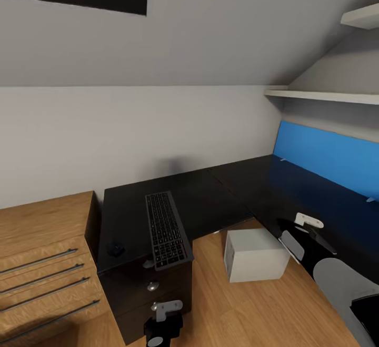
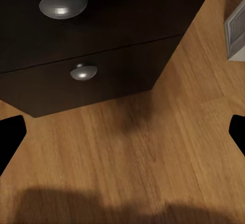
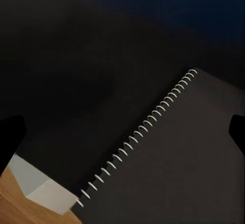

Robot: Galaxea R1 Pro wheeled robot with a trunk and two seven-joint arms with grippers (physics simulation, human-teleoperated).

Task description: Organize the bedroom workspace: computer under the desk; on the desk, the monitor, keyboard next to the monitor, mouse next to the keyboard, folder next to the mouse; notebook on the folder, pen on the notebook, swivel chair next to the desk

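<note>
The keyboard (image 1: 167,229) lies on the black desk (image 1: 221,191), its near end at the front edge above the drawer unit (image 1: 150,289). Left of it sits the mouse (image 1: 115,248). The grey computer (image 1: 255,255) stands on the floor in the desk's inner corner. My left gripper (image 1: 164,319) hangs open, low in front of the drawers (image 2: 76,40). My right gripper (image 1: 297,234) is open above the desk's right wing, over a dark grey spiral notebook (image 3: 178,168) lying flat there. Monitor, folder, pen and swivel chair are out of view.
A light wood cabinet (image 1: 42,252) with long metal handles adjoins the desk on the left. A blue back panel (image 1: 331,157) runs along the right wing, with white shelves (image 1: 321,95) above. The sloped grey wall is close behind. Wood floor (image 1: 247,310) lies open between the arms.
</note>
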